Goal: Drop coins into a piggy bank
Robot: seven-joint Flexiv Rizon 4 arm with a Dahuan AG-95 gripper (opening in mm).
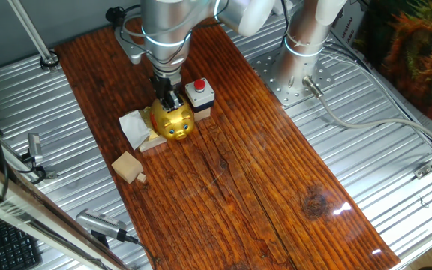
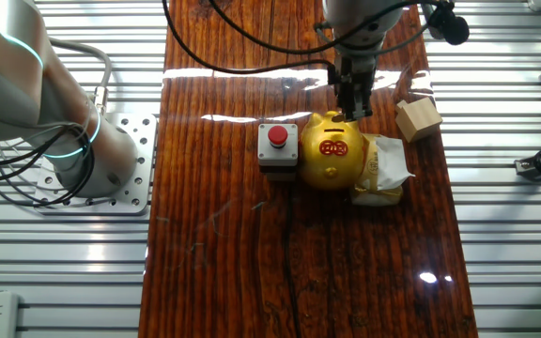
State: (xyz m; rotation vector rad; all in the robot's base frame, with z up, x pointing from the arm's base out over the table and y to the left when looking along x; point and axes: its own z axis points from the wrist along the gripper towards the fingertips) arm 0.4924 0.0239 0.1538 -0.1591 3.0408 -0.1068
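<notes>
The gold piggy bank (image 1: 174,122) (image 2: 334,150) stands on the wooden board next to a white-topped box. My gripper (image 1: 169,100) (image 2: 353,106) points straight down at the top of the pig's back, its tips just at or barely above it. The dark fingers (image 2: 347,94) stand close together, and the gripper looks shut. A brown coin shows at the fingertips. No other coin can be made out anywhere on the board; any other coin is too small to see or is hidden.
A white-topped box with a red button (image 1: 199,91) (image 2: 278,144) touches the pig's side. A white crumpled packet (image 1: 135,129) (image 2: 383,171) lies on its other side. A light wooden block (image 1: 128,166) (image 2: 418,118) sits apart. The arm's base (image 1: 306,41) stands beside the board.
</notes>
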